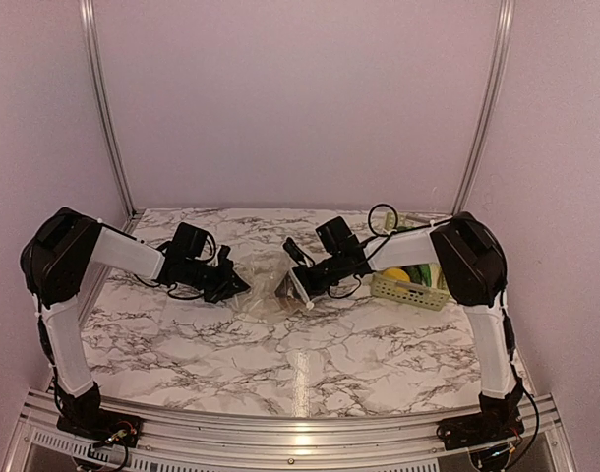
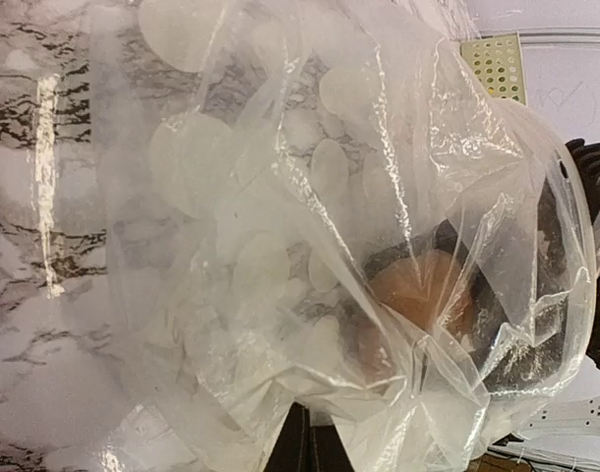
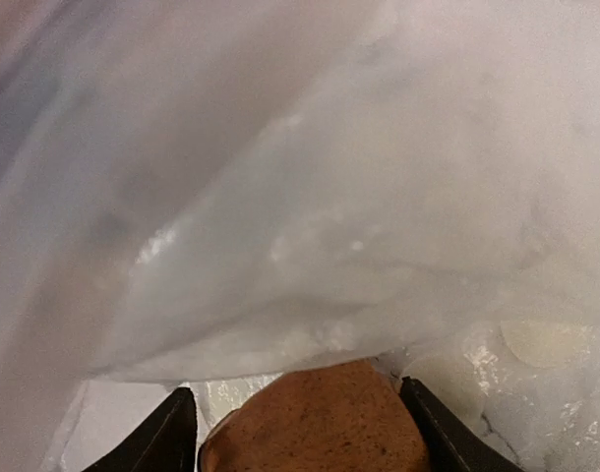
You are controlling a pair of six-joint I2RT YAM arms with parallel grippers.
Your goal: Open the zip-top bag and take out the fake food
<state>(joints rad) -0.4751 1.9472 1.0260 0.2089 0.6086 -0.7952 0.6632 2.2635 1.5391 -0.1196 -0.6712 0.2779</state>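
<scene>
Half done: clamping rounded brown toy food [image 3: 315, 418] in right gripper [image 3: 305, 438] inside clear crinkly bag [image 2: 280, 226], pinching it with left gripper [image 2: 305, 447]; next, withdraw.

A white desk [image 1: 231, 344] veined in grey is enclosed by plain pale walls [image 1: 300, 98]. Metal posts [image 1: 105, 108] are set in the back corners.

The bag [image 1: 264, 298], clear, crinkled and marked with pale round spots, lies puffed up near the bench [image 1: 182, 344] centre, a little toward 12 o'clock. A round brown piece [image 3: 318, 421] sits inside it. A yellow piece [image 1: 396, 274] lies well apart at the bag's 3 o'clock.
</scene>
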